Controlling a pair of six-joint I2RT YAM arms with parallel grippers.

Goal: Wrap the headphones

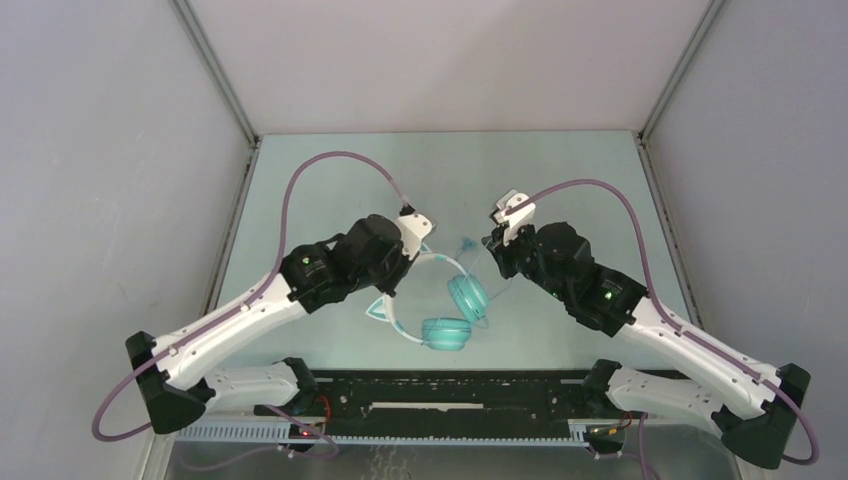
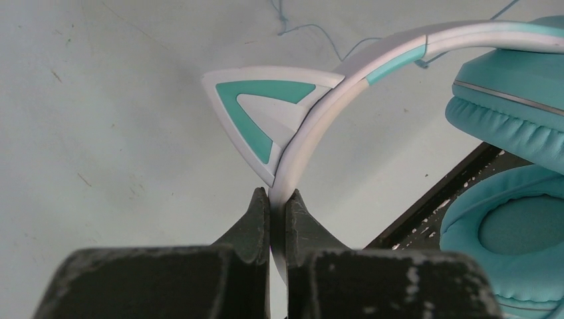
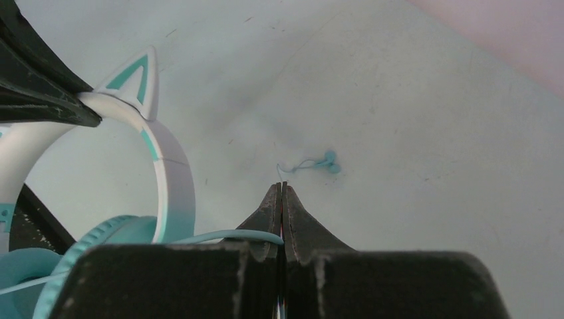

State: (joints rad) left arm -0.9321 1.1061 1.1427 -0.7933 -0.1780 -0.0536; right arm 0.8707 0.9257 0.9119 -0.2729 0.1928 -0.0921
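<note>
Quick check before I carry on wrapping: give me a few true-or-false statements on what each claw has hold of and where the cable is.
1. The left claw is clamped on the white headband, right beside a cat ear. True.
2. The right claw is open and holds nothing. False: it is shut, with the teal cable running in between its fingers.
3. The cable is wound round the headband. False: it trails loose over the table, and its far end lies beyond the right claw.
4. The two ear cups lie next to each other, between the arms. True.
</note>
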